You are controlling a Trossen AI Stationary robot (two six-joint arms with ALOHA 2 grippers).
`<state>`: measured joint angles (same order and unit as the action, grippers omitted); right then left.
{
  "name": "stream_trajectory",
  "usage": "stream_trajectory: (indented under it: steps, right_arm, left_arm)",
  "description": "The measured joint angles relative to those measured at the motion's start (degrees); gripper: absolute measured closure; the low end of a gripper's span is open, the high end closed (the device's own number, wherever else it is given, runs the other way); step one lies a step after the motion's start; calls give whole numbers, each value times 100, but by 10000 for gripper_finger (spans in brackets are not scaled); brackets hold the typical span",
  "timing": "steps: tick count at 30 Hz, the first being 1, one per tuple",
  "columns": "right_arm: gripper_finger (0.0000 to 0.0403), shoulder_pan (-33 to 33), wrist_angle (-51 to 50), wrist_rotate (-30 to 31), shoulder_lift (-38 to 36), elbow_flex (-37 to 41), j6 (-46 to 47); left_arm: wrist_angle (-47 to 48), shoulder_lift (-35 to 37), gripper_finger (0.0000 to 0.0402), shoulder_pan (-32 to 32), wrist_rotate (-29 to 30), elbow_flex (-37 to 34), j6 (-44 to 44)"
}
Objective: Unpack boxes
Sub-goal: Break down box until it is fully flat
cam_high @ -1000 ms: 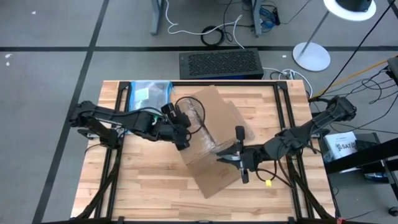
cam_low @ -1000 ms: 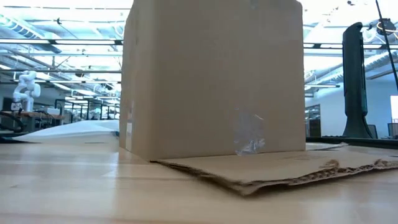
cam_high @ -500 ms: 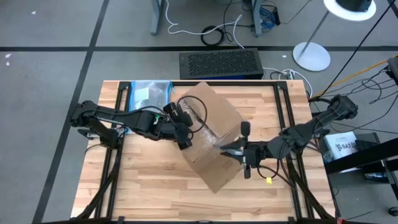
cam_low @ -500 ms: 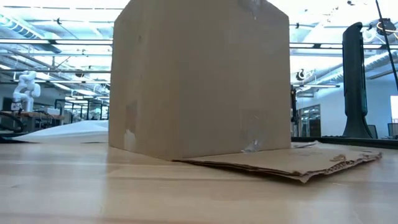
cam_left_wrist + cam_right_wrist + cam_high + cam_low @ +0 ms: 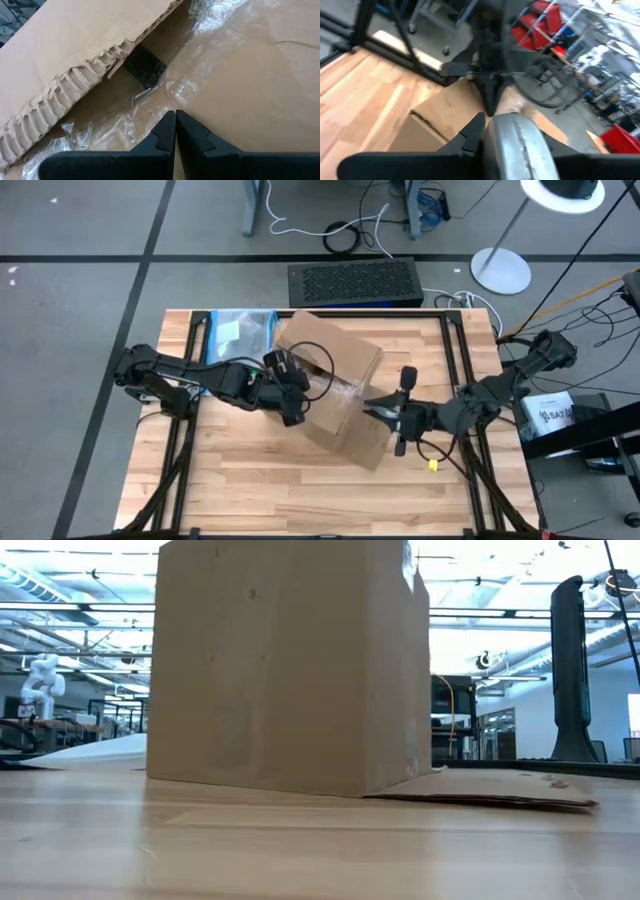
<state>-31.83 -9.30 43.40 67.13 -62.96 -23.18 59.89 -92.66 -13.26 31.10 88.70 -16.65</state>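
Box (image 5: 335,385) sitting mid-frame on wooden tabletop (image 5: 230,480); left pincer (image 5: 298,392) pressing together against it, right pincer (image 5: 378,408) gripping something silvery; grey floor (image 5: 80,300) surrounding.

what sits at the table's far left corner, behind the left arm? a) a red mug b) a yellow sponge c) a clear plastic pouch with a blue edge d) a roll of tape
c: in the high view the clear plastic pouch lies at that corner, beside the cardboard box.

Grey floor (image 5: 80,240), white lamp (image 5: 500,270)
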Motion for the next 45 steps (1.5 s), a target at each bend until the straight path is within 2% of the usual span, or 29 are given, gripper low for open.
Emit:
stream_trajectory:
  steps: [6, 8, 10, 19, 22, 27, 31, 38, 41, 45]
  right_arm:
    - [337, -61, 234, 183, -209, -17, 18]
    - [337, -61, 413, 455, -237, -21, 21]
    - [337, 38, 438, 654, -235, -24, 201]
    - [337, 652, 402, 672, -76, -22, 1383]
    - [337, 689, 272, 942, -61, -22, 1679]
    - [337, 632, 299, 949, -70, -22, 2101]
    - [337, 541, 171, 1553, -70, -22, 2466]
    - [337, 260, -66, 2201, -70, -22, 2872]
    - [337, 59, -72, 2547, -76, -24, 2807]
    - [337, -198, -79, 2874, -105, -25, 2806]
  left_arm:
    - [52, 6, 379, 2, 15, -52, -43]
    - [25, 13, 379, 2, 25, -85, -50]
    - [13, 13, 379, 2, 23, -91, -48]
    - [-51, 13, 379, -14, 21, -102, -36]
    - [-65, 13, 379, -26, 22, -103, -40]
    - [-78, 13, 379, -26, 21, -106, -60]
    - [-275, 8, 379, -26, 1, -114, -206]
    - [-446, 2, 379, -51, -2, -121, -253]
    - [-574, 0, 379, -169, 257, -100, -118]
    - [-589, -15, 379, -434, 925, 180, 81]
